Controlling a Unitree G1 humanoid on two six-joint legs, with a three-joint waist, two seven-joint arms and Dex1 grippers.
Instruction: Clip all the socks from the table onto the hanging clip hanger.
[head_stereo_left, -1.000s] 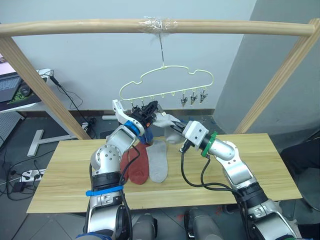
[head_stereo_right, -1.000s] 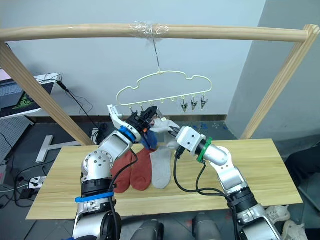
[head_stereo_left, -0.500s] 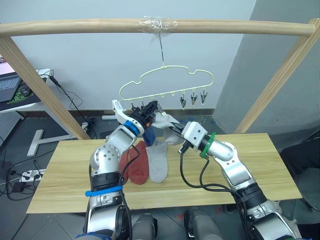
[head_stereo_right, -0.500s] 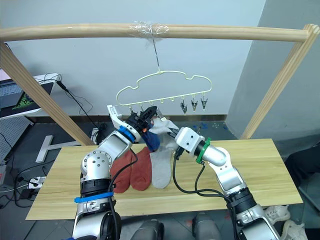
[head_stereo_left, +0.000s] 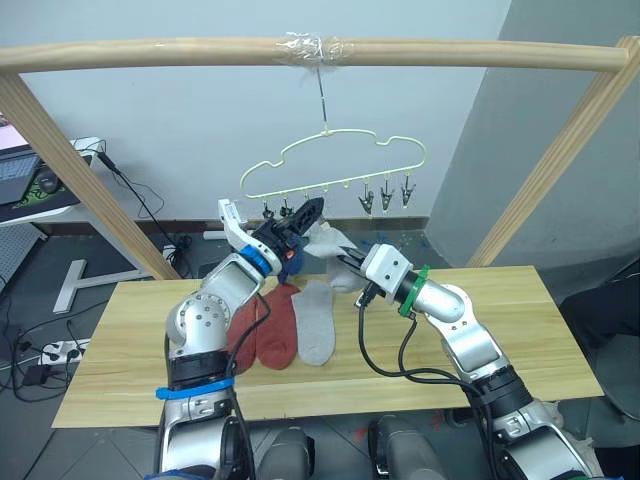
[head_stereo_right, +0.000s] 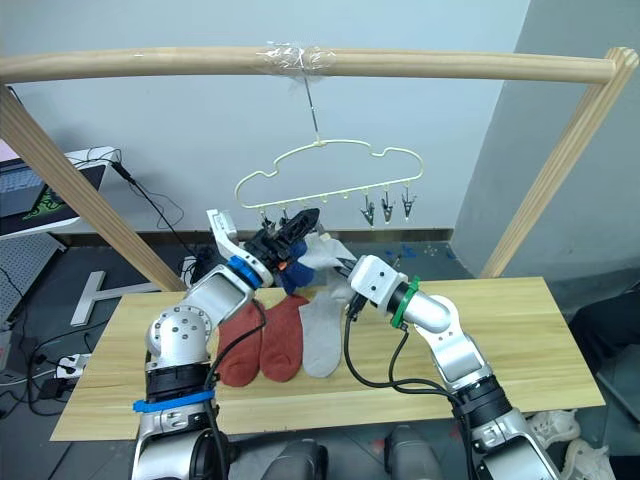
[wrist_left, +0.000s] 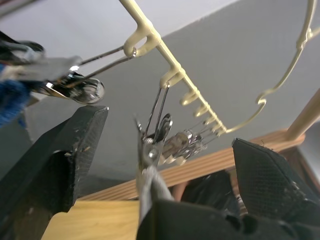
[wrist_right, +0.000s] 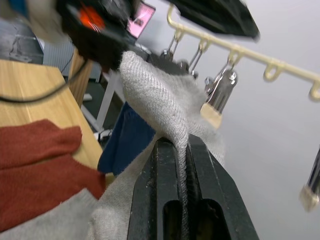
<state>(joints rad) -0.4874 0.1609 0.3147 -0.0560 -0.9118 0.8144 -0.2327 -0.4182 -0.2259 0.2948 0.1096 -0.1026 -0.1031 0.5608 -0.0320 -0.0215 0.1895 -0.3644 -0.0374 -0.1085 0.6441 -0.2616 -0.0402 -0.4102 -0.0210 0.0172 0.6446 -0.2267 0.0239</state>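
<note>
Right wrist view: unmarked grey sock (wrist_right: 165, 107)

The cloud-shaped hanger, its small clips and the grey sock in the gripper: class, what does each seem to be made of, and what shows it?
The pale-yellow cloud-shaped hanger: smooth and matte, probably plastic or coated wire.
The small shiny clip: bright reflections suggest bare metal.
The light grey sock: soft knitted fabric, with visible ribbed weave, folding where the right gripper pinches it.

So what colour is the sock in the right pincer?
Light grey sock, best seen in the right wrist view.
</note>
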